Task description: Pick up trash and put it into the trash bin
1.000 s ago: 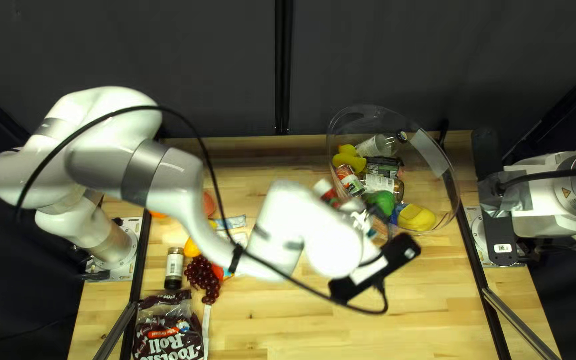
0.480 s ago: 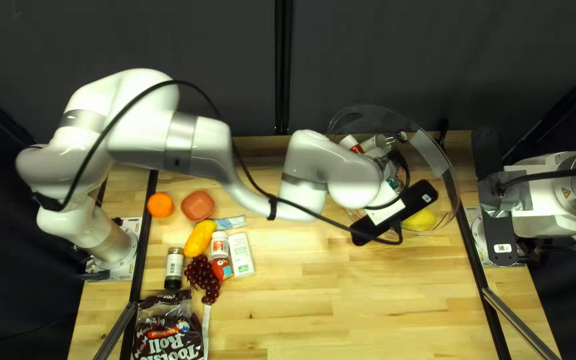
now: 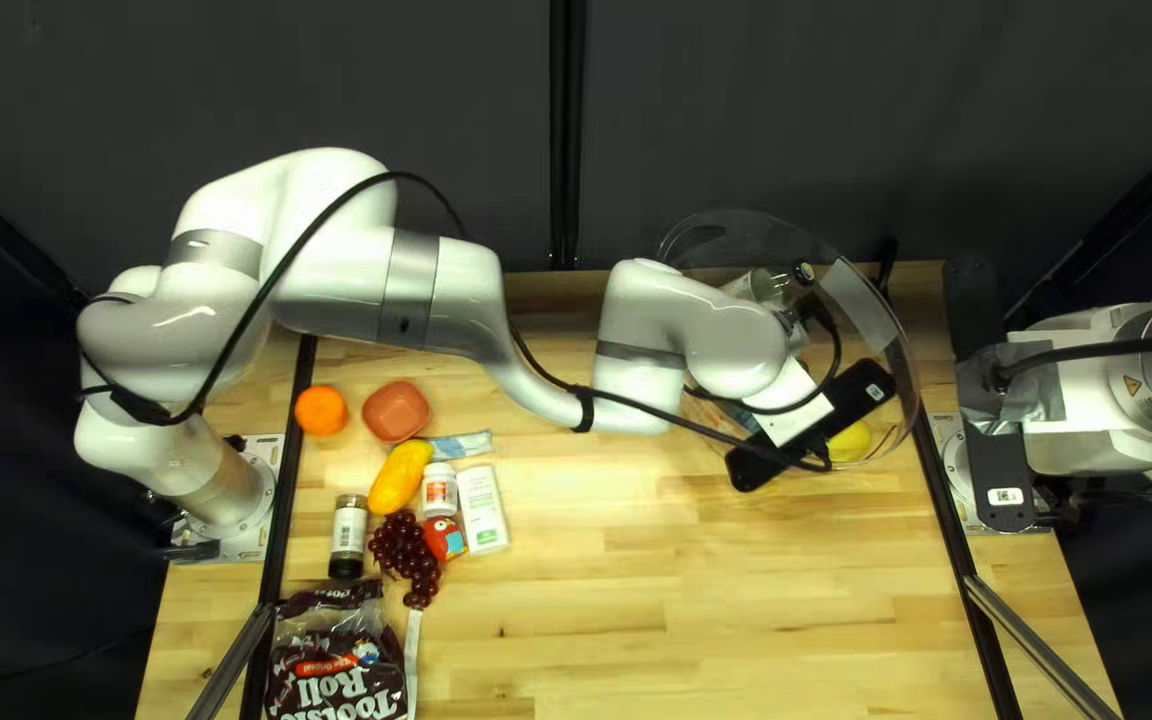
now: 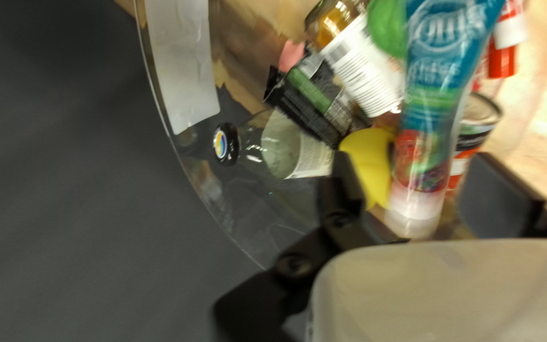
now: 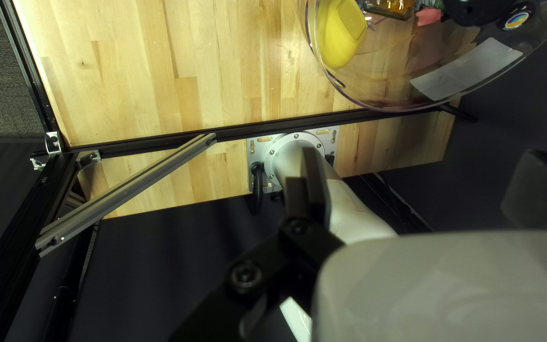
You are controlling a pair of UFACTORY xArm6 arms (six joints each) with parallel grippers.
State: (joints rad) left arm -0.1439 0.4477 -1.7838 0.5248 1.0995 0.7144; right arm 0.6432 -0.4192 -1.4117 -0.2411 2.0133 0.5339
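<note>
Candy bag (image 3: 336, 667) nearest, well left of the bin (image 5: 381, 82) in the top left view: thin plastic, crinkly, best pinched up by a fold. Next in, also left of the bin, spice jar (image 3: 350, 531): stiff, probably slick, to be taken across its middle. A little farther, same side of the bin, white carton (image 3: 483, 510) and pill bottle (image 3: 439, 490): light-looking, firm enough for a squeeze across the sides.

And now over the bin, left gripper (image 4: 416, 161), fingers parted, clamped on nothing. Toothpaste tube (image 4: 435, 88) between and ahead of those fingers, cap end towards them, over or in the bin; no telling whether dropping or at rest. Light, by the look, squashy along the body, slippery skin; steadier hold near the stiff cap, if needed again. Just right of the bin, right gripper (image 5: 420, 166), jaws wide, nothing held.

Towards the far side inside the bin, glass bottle (image 4: 286, 145): hard, smooth, perhaps breakable, so gentle drops only. Likely next: up clear of the bin, then left for more.
</note>
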